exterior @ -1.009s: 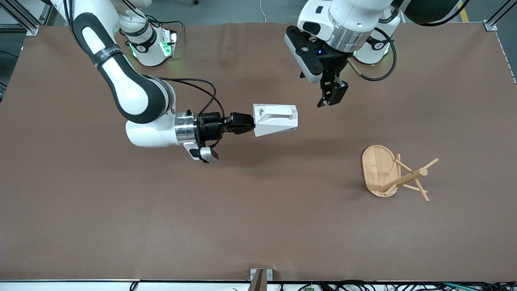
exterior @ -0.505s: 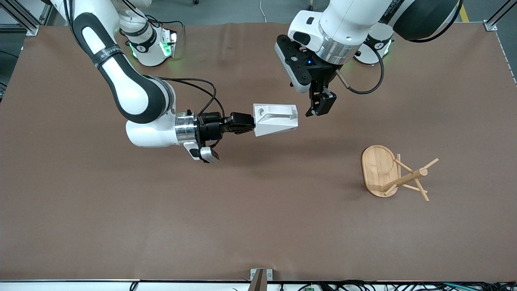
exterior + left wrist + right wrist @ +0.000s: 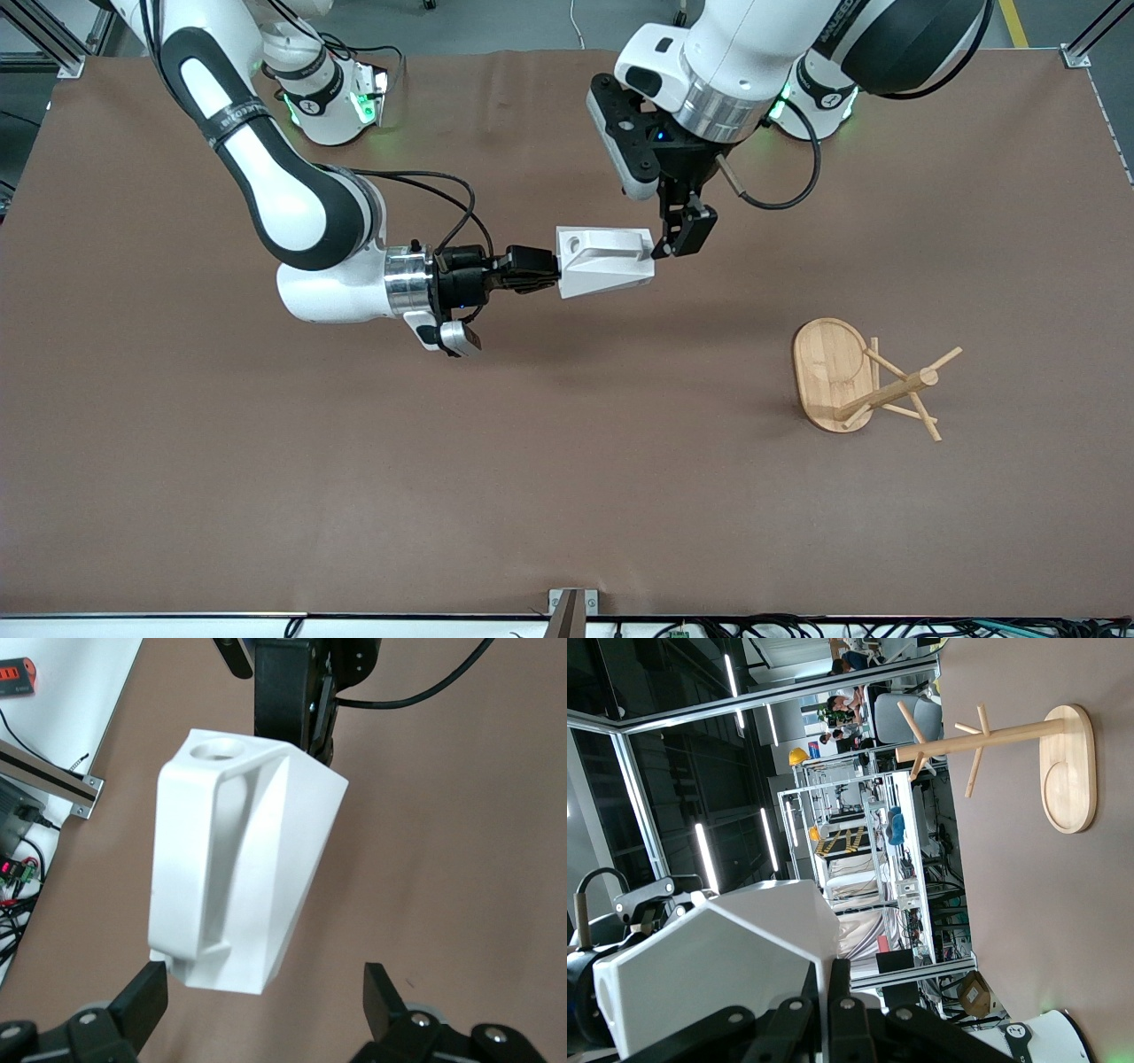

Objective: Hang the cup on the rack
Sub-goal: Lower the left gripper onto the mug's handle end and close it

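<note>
The right gripper [image 3: 542, 268] reaches in level from the right arm's end of the table, clamped tight on one end of the cup [image 3: 605, 262] and holding it up in the air on its side over the middle of the brown table [image 3: 266, 496]. The cup's blocky handle faces up toward the front camera, with the round hole at the end nearest the right gripper. In the right wrist view the cup's faceted white body [image 3: 709, 974] fills the space just past that gripper's fingers [image 3: 833, 992], which are pressed together on the cup's wall. At the cup's free end the left gripper [image 3: 680, 232] comes down from the left arm's base and stands just beside the cup, at its end edge. In the left wrist view the cup [image 3: 239, 868] sits ahead of and between the left gripper's two fingertips [image 3: 146, 992], which stand wide apart; one fingertip appears to meet the cup's corner, while the other is well clear of it. The rack [image 3: 873, 383] stands on its oval base toward the left arm's end of the table, nearer the front camera than the cup and well apart from both grippers, its pegs bare.
</note>
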You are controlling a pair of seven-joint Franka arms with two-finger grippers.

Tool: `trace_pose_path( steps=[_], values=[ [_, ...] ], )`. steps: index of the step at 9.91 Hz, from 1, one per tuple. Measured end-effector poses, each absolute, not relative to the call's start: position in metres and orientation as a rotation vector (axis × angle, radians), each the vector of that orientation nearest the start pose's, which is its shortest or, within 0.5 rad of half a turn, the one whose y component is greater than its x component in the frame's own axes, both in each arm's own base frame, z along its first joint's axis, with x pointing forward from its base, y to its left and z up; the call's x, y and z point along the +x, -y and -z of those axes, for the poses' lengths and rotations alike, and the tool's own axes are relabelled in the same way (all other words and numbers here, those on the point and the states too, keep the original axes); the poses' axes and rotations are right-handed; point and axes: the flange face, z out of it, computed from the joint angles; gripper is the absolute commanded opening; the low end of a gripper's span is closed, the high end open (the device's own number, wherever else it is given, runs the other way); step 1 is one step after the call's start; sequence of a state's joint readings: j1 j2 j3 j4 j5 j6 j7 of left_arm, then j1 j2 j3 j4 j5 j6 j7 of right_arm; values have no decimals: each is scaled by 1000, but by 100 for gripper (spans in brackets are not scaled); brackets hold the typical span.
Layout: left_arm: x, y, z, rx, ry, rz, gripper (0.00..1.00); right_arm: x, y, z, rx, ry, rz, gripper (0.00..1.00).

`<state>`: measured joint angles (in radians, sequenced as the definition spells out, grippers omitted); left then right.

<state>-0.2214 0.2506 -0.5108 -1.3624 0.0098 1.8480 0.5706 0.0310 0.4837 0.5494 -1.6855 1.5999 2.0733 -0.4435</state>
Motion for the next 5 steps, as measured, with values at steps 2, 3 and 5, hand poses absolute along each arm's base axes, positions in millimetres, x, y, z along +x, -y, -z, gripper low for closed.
trace_pose_path(
  steps=[2, 3, 5],
  values=[
    [516, 401, -613, -2604, -1941, 431, 97, 577, -376, -409, -1577, -53, -189, 1],
    [517, 401, -612, -2598, -1949, 437, 97, 577, -376, -408, -1578, -54, -188, 1],
    [519, 401, -612, -2581, -1969, 442, 97, 577, -377, -409, -1578, -53, -189, 1]
  ],
)
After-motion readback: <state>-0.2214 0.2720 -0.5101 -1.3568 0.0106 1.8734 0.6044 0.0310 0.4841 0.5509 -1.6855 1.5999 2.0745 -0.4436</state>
